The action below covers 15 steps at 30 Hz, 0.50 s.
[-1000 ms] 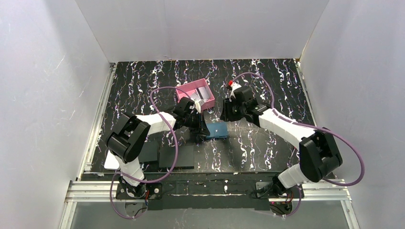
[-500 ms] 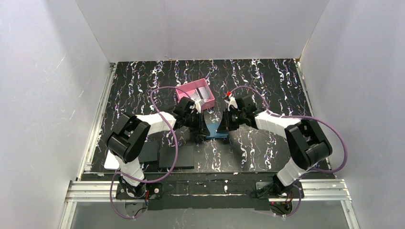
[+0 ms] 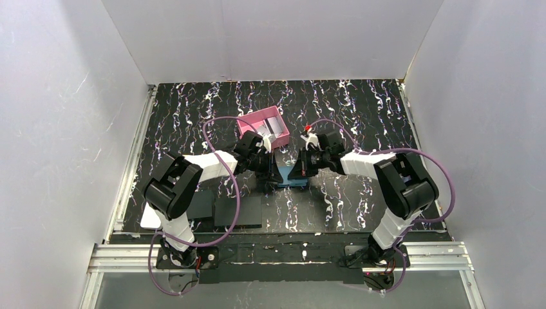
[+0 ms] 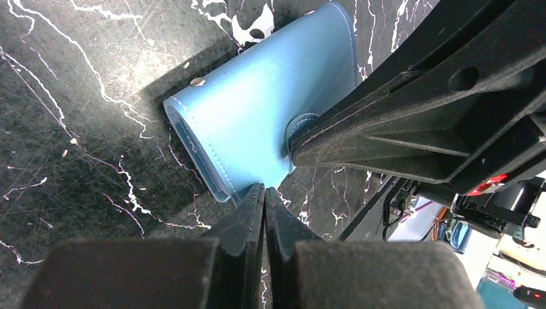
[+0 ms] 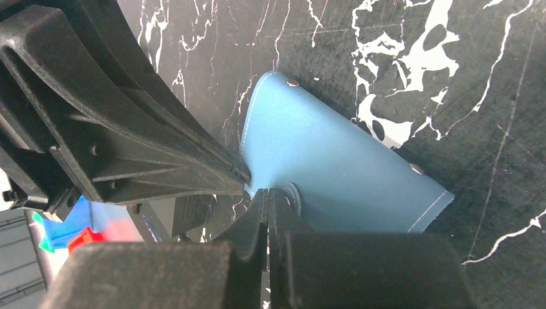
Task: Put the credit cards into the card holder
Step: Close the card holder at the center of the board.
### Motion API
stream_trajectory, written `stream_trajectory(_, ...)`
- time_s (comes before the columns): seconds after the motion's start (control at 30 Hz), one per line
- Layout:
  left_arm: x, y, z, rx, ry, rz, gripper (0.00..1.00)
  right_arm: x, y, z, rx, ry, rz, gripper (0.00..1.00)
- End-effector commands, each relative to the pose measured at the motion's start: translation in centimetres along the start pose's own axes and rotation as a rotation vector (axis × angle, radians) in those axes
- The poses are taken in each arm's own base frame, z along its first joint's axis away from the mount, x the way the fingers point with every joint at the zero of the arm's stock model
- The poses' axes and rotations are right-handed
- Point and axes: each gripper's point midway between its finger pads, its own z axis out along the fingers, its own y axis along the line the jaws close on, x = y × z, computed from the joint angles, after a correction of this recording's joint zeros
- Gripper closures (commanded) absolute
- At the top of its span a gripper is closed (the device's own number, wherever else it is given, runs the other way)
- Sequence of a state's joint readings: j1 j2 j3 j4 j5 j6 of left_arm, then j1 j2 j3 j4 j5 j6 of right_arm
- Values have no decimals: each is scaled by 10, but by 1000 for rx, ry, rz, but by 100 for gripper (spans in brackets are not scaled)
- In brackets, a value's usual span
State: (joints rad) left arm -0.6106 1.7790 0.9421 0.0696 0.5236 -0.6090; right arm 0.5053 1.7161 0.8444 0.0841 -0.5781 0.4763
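The pink open box stands at the table's middle back with a pale credit card lying in it. Another white card lies by the left arm's base. A blue snap case lies closed just in front of the box. My left gripper is shut, its tips against the case's near edge. My right gripper is shut too, its tips at the case's round snap tab. No card shows in either gripper. Whether either pinches the case does not show.
Two flat black pads lie at the near left. White walls close in the black marbled table on three sides. The two grippers meet tip to tip over the case.
The right arm has drawn in and lowered its gripper to the blue case, and its jaws have closed. The left arm and the case have stayed put.
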Motion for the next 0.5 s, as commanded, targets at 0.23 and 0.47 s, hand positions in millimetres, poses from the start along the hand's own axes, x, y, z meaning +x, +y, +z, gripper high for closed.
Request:
stream_trajectory(0.23,11,9,-1,-26,46,-7,99,55,-92,13,170,65,326,99)
stream_trajectory(0.47,10,10,-4,-28,43,-6,99,89,-140,2,260,70,587,99)
